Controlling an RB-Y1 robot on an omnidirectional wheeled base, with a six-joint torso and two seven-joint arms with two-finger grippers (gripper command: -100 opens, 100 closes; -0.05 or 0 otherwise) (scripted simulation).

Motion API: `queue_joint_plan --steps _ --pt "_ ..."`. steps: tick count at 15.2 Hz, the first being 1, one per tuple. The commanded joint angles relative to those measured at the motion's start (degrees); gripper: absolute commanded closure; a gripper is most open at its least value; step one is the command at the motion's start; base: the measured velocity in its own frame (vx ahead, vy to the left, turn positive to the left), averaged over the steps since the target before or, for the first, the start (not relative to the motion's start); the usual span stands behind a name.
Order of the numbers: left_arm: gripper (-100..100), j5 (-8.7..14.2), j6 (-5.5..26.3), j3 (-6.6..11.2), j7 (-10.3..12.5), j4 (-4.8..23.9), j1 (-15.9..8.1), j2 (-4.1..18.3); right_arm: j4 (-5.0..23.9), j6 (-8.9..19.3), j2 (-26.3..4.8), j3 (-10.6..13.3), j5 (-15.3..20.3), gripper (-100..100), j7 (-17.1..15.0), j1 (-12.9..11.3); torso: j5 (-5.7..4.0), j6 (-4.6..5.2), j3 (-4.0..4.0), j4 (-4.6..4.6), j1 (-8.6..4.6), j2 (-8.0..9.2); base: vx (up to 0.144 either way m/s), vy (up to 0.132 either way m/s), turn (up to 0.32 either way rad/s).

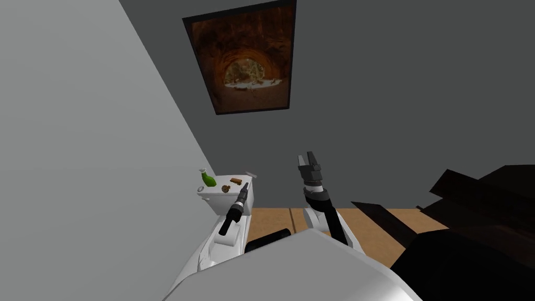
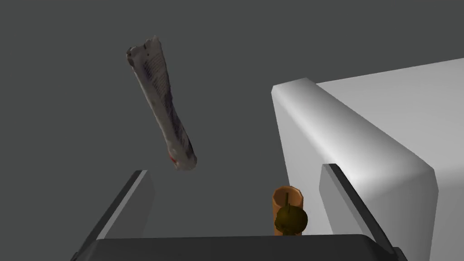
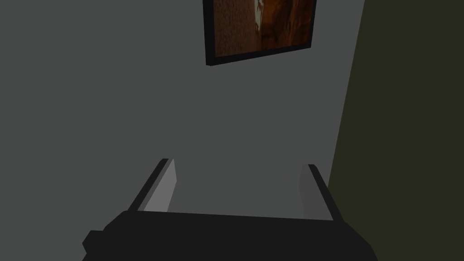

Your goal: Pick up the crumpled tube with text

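Grey crumpled tube just beyond left hand, fingers apart, no contact, white tank beside, right hand mid-frame, fingers apart.

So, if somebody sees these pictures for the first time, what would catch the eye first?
Probably the framed picture of an orange cave, high on the dark grey wall. Next, the crumpled tube with printed text, seen against that wall just beyond the open jaws of the left arm, with the white toilet tank beside it.
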Motion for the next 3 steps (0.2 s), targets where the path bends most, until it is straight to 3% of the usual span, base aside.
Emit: queue_joint_plan --steps 1,2,3 --pt "-100 -0.2 0.4 0.12 -0.2 -1.6 -0.1 0.2 0.0 0.0 0.0 0.0 0.0 0 0.0 0.0 0.0 0.0 0.0 0.0 0.0 0.0 0.027 -0.021 0.021" --pt "-100 -0.1 0.1 0.02 -0.1 -0.7 0.1 0.0 0.0 0.0 0.0 0.0 0.0 0 0.0 0.0 -0.02 -0.01 -0.03 -0.01 -0.12 -0.06 0.02 -0.025 0.017" --pt "100 -0.1 0.2 0.03 -0.1 -0.9 0.1 0.1 0.0 0.0 0.0 0.0 0.0 0 0.0 0.0 -0.04 0.0 -0.05 -0.02 -0.17 -0.07 0.006 -0.007 0.002"
